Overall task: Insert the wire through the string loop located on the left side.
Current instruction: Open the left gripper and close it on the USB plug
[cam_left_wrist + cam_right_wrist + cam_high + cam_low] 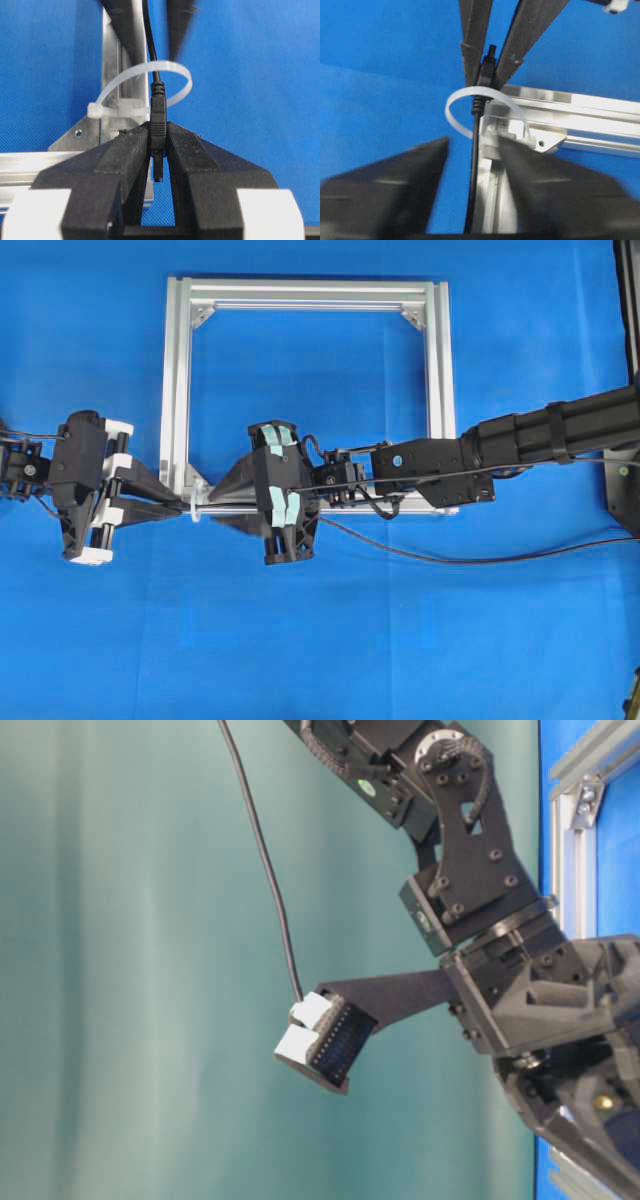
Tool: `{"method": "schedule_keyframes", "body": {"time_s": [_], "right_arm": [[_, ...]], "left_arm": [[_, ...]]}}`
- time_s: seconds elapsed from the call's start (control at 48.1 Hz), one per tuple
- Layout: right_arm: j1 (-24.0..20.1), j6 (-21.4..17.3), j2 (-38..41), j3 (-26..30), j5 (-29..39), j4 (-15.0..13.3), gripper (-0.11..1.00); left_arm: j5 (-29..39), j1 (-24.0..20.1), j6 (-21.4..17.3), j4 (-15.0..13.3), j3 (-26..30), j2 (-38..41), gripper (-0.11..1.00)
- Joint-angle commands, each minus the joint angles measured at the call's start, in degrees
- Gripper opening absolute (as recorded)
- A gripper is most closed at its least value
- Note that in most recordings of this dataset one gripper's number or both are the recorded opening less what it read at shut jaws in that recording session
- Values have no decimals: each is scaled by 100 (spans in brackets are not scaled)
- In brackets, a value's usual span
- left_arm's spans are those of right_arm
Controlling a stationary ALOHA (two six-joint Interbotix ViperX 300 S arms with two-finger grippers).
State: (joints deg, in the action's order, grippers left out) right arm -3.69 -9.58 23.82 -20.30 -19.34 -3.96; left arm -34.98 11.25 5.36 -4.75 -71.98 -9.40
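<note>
One wire point(158, 117) through string loop point(176, 70), left hand point(159, 145) pinching plug

My overhead view is bright and evenly lit; the blue surface point(330, 640) shows only faint soft shadows under my arms, and the aluminium frame point(175, 380) glares pale along its upper rails. The table-level picture is dimmer, its teal backdrop streaked with soft vertical bands. In my left wrist view the wire point(158, 117) is sharp while the upper edge blurs. My right wrist view smears my own fingers point(385, 190) across the bottom.
</note>
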Motion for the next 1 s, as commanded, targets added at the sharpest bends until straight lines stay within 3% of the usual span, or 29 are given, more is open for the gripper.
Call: {"method": "schedule_keyframes", "body": {"time_s": [0.0,0.083,0.145,0.333,0.54,0.81,0.977], "right_arm": [[-18,-18,-237,70,-9,35,60],[-18,-18,-290,35,-35,35,83],[-26,-26,-325,18,-35,44,93],[-62,-26,-422,-62,-9,53,89],[-141,-26,-554,-220,0,53,89],[-202,-26,-650,-387,0,62,89],[-202,-26,-677,-431,0,62,89]], "left_arm": [[9,-18,-9,9,9,-176,8],[53,-18,-9,9,-9,-246,8],[79,-18,-9,9,-26,-299,8],[519,-18,-44,9,-62,-545,8],[1767,-18,-62,9,-79,-1239,8],[3349,9,53,9,-237,-2813,8],[4605,132,396,9,-220,-3876,8]]}}
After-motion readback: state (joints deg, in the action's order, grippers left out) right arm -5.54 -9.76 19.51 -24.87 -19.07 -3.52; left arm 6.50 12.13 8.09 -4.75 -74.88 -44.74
